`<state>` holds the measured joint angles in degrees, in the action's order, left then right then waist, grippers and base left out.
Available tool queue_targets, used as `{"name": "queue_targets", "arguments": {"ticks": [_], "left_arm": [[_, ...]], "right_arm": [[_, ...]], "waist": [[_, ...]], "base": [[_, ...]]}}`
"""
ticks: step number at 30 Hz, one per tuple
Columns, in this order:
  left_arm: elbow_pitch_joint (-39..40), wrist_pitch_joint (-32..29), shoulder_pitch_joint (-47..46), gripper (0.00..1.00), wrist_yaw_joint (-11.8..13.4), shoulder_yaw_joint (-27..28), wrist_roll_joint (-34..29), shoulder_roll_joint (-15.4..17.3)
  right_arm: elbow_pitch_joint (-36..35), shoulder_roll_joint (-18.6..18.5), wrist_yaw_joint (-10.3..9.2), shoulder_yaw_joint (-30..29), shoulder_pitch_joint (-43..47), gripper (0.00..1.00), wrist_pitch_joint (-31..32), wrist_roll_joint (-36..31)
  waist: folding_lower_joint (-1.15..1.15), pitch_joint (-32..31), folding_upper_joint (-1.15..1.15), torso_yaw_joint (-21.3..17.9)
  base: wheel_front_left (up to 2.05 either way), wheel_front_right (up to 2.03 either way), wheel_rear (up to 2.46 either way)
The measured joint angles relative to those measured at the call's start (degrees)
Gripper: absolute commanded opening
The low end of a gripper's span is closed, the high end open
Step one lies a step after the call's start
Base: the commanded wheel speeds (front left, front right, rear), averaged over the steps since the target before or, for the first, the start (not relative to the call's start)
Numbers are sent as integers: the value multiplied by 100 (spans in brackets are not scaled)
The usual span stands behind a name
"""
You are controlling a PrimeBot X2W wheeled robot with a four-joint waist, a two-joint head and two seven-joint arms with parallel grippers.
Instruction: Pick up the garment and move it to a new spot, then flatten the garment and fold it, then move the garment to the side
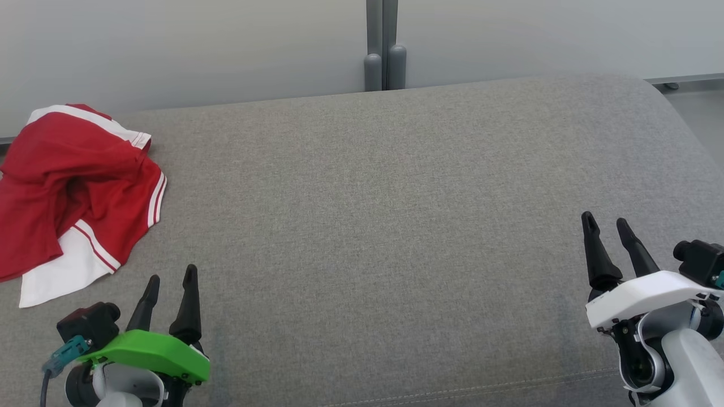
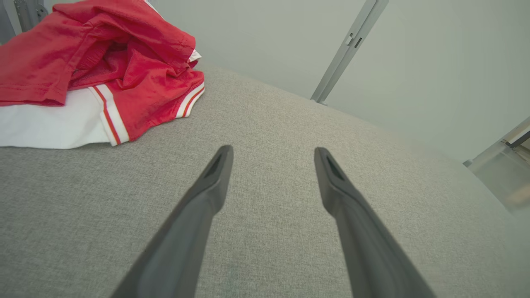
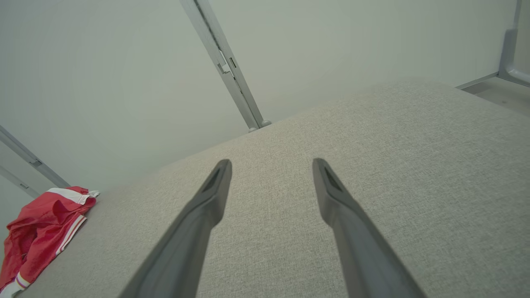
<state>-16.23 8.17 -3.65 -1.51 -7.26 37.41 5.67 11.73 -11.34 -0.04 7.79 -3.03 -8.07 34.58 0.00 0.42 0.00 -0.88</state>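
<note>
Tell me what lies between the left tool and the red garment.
Just bare grey upholstery. In the head view, a strip of it separates the left tool from the garment; they do not touch.

1 garment (image 1: 73,169); 1 grey cushion (image 1: 396,226); 2 grippers: left gripper (image 1: 172,272), right gripper (image 1: 605,218).

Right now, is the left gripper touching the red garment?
Apart. The left wrist view shows a strip of bare grey cushion between the left gripper and the garment.
</note>
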Motion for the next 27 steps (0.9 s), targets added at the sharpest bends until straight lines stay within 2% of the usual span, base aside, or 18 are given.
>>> {"name": "queue_targets", "arguments": {"ticks": [5, 19, 27], "left_arm": [[-26, 103, 0, 100, 0, 3, -332, -31], [-114, 388, 0, 100, -9, 8, -1405, -49], [-176, 528, -1, 100, -98, 58, -1961, -68]], "right_arm": [[7, -20, 13, 12, -4, 100, -90, -248], [114, -87, 204, 74, -7, 100, -369, -1095], [170, -52, 305, 56, -8, 100, -548, -1492]], "waist": [[0, -14, 0, 1], [0, -35, 0, 12], [0, -35, 0, 4]], "base": [[0, 0, 0], [0, 0, 0], [0, 0, 0]]}}
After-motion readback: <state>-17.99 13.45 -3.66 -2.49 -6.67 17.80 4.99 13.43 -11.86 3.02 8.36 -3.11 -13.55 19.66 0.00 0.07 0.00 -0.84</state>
